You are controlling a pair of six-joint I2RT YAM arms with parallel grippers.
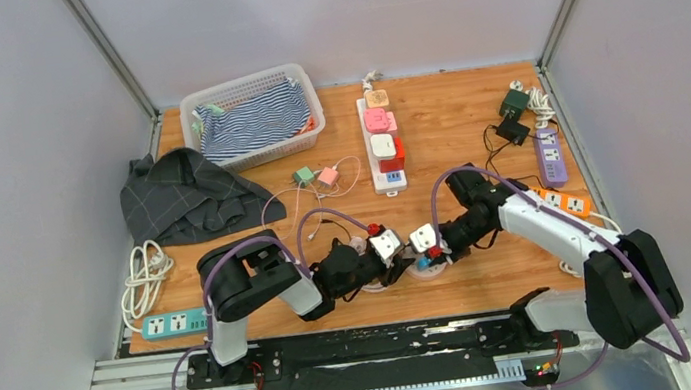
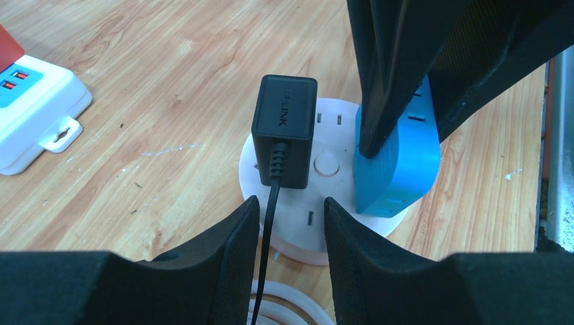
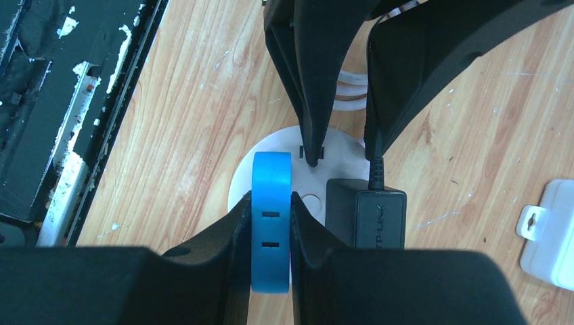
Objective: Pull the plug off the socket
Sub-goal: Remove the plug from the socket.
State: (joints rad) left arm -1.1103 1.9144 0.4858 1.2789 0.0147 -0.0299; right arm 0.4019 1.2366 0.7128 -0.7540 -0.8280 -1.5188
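With the right hand clamped on the blue plug in the round white socket, near the middle of the near edge of the wooden desk, and the left hand spread apart over it, I fear the socket could lift too, dragging the black TP-LINK adapter over the scratched boards between grey walls.

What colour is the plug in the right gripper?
The plug is blue; clearest in right wrist view.
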